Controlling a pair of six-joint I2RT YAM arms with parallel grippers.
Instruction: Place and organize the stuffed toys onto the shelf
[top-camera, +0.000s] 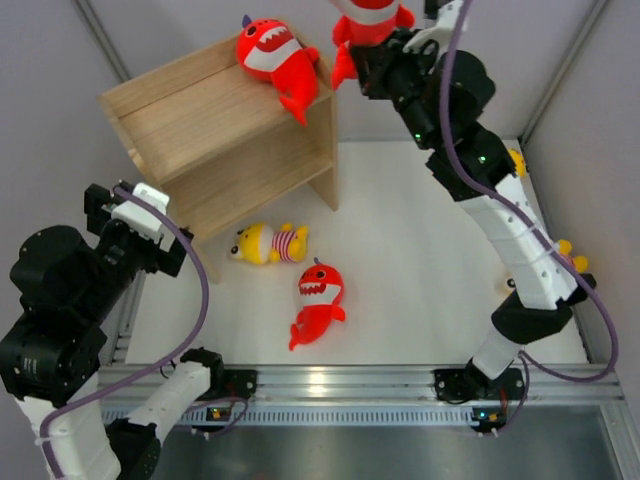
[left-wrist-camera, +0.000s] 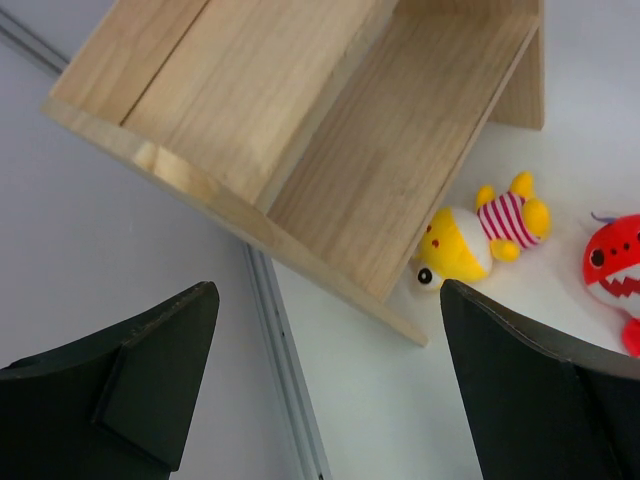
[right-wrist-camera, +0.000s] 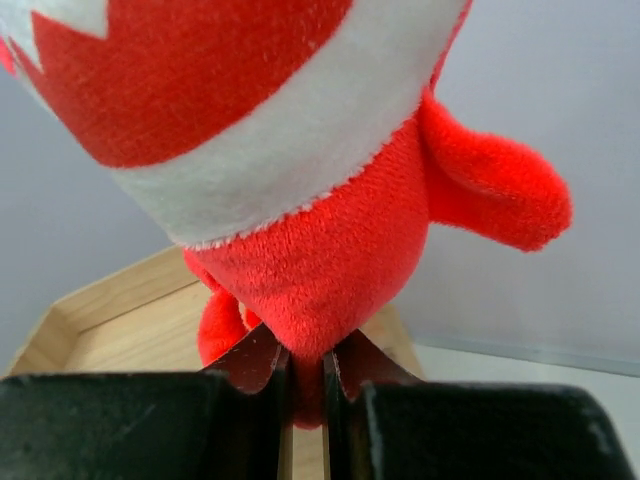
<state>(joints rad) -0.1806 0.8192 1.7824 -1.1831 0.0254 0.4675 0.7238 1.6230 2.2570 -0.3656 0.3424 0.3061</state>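
A red plush shark with a white toothy mouth (right-wrist-camera: 330, 200) is hanging in the air over the far edge of the white worktop (top-camera: 430, 230). The right end effector (right-wrist-camera: 305, 365) is pinching its tail between nearly closed fingers. Just to its left, the small light-wood two-tier shelf (top-camera: 220, 130) is standing at the far left corner. A second red shark (top-camera: 275, 55) is lying on the right end of the shelf's top board. A yellow plush doll with a red-and-white striped middle (top-camera: 268, 243) is lying just in front of the shelf. A third red shark (top-camera: 318, 300) is lying near it, towards the near edge. Two bits of yellow plush (top-camera: 571, 258) are showing behind the right arm at the right edge. The left end effector (left-wrist-camera: 325, 300) is gaping wide, gripping nothing, at the left edge beside the shelf.
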